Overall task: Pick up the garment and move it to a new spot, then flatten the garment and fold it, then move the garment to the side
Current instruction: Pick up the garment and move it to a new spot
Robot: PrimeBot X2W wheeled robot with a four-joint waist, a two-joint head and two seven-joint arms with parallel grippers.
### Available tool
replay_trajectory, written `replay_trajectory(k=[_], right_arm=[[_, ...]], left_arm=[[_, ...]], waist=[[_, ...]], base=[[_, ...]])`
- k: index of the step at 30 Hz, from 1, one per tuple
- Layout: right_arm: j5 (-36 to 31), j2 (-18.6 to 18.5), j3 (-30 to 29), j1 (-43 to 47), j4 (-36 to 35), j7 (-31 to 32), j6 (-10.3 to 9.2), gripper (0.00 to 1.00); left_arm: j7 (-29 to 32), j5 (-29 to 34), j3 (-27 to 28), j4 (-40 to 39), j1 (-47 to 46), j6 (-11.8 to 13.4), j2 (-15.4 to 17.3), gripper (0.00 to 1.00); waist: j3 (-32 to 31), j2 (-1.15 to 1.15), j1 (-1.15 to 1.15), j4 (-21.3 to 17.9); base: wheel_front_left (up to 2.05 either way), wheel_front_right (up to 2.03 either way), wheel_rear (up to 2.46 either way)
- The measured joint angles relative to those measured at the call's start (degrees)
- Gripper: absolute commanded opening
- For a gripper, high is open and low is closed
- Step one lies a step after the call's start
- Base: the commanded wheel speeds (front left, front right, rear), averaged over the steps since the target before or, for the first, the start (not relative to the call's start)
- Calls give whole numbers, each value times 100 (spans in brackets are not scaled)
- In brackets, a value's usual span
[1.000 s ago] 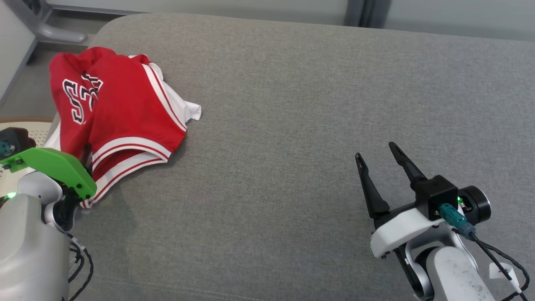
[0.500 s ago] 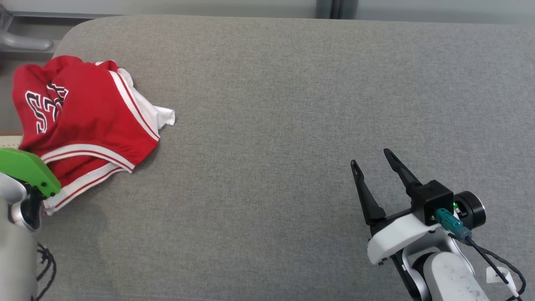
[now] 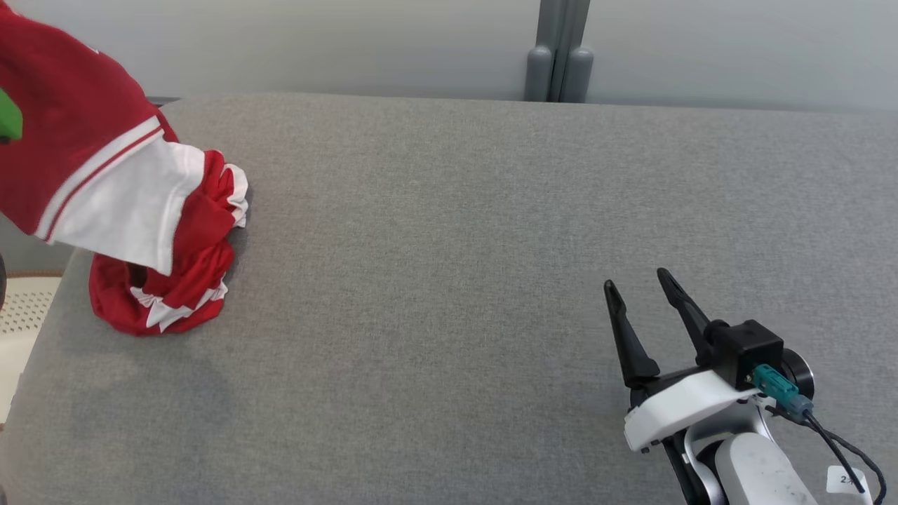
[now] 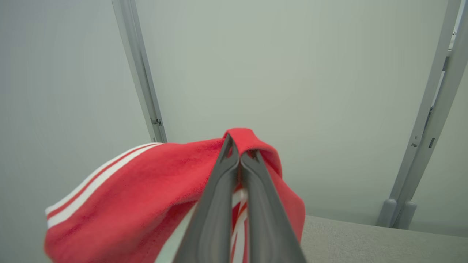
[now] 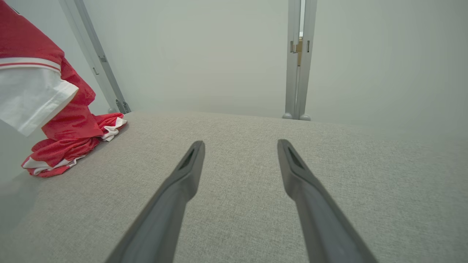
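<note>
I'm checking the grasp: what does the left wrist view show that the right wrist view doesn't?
Left wrist view, of the two: the left end effector shut on a red fold of the garment. Right wrist view, of the two: the right end effector, open and empty, and the garment's lower end heaped on the cushion. Both: garment, grey cushion, pale wall.

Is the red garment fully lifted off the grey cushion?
No, the garment hangs from above, but its lower end lies bunched on the cushion.
</note>
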Motion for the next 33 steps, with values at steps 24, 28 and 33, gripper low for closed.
replay_trajectory(k=[24, 28, 33], right_arm=[[182, -4, -4, -171, 238, -292, -1, 100], [229, -8, -3, -223, 254, -347, 0, 100], [260, -7, -40, -274, 294, -424, -1, 100]], left_arm=[[135, -435, -957, -1539, -903, -147, -1738, 0], [-54, -626, -1168, -1449, -892, -231, -2034, 0], [-294, -778, -1422, -1072, -481, -287, -2118, 0]], waist=[[-157, 0, 0, -1879], [-6, 0, 0, -2203], [218, 0, 0, -2513]], base=[[0, 0, 0], [0, 0, 0], [0, 0, 0]])
